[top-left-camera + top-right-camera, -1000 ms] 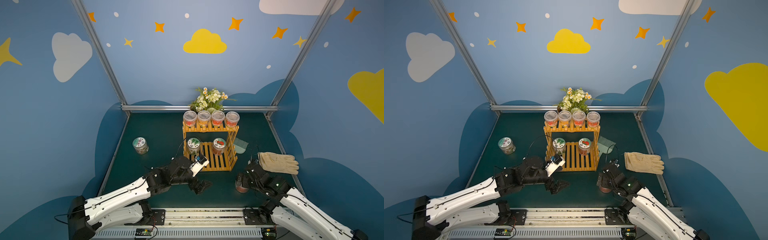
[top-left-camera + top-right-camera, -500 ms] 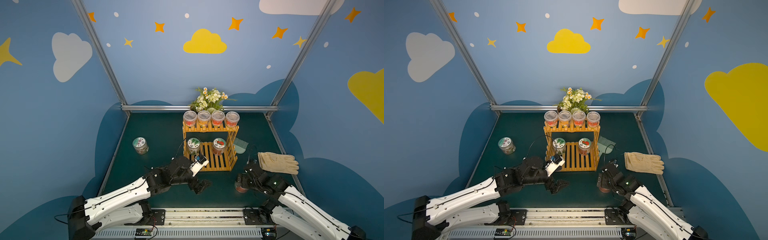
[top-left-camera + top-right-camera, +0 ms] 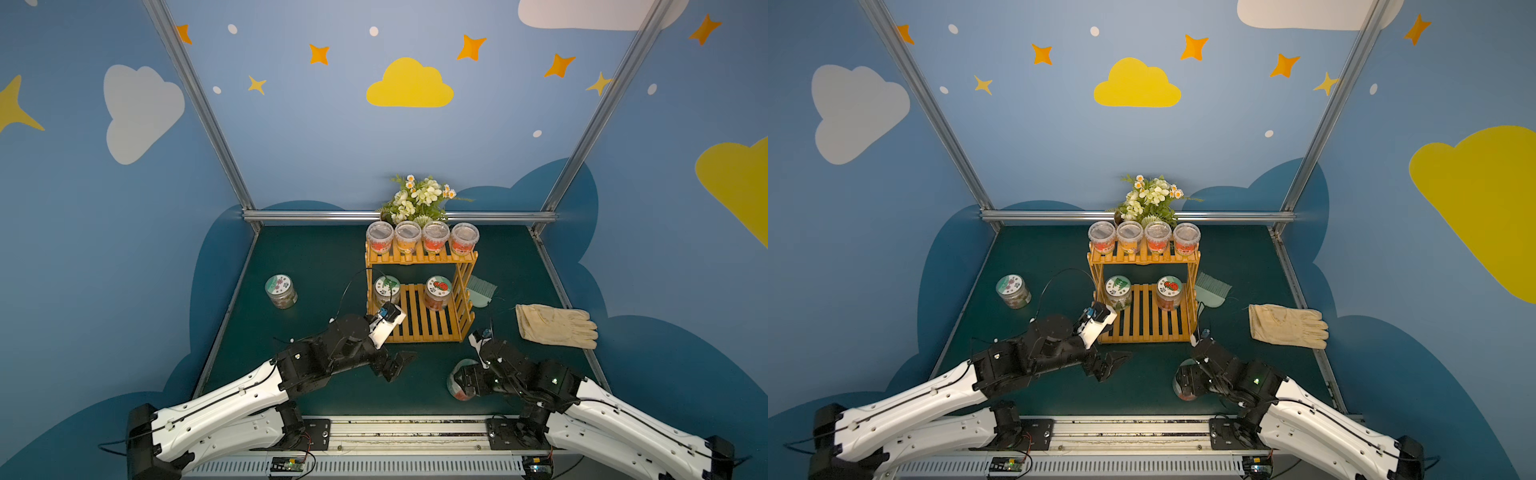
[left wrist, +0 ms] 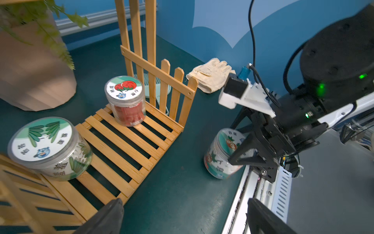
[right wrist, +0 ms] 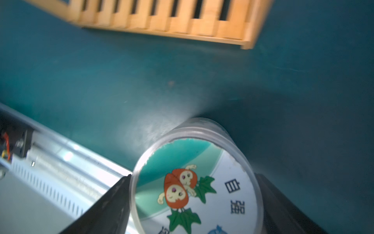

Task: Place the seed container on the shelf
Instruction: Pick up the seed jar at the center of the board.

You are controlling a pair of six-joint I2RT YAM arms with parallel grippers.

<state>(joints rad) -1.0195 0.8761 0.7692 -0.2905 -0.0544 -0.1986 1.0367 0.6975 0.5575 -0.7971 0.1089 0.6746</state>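
The seed container (image 3: 458, 381) is a clear jar with orange cartoon figures on the lid, on the green table near the front edge, right of centre. It leans a little in the left wrist view (image 4: 220, 154). My right gripper (image 5: 193, 177) is shut on the seed container (image 5: 194, 182), one finger on each side of the lid. The shelf (image 3: 419, 320) of orange-yellow slats stands just behind it, also seen as the shelf (image 4: 125, 145). My left gripper (image 3: 399, 363) hangs open and empty in front of the shelf's left corner.
The shelf's lower tier holds two jars (image 3: 387, 289) (image 3: 437, 293); several cups (image 3: 422, 237) fill the top tier. Another jar (image 3: 281, 291) stands at the left. A glove (image 3: 557, 326), a green brush (image 3: 482, 291) and a flower pot (image 3: 419, 199) are nearby.
My right gripper's jaws have come together onto the seed container, which has shifted slightly left and tipped. The left arm has moved slightly left.
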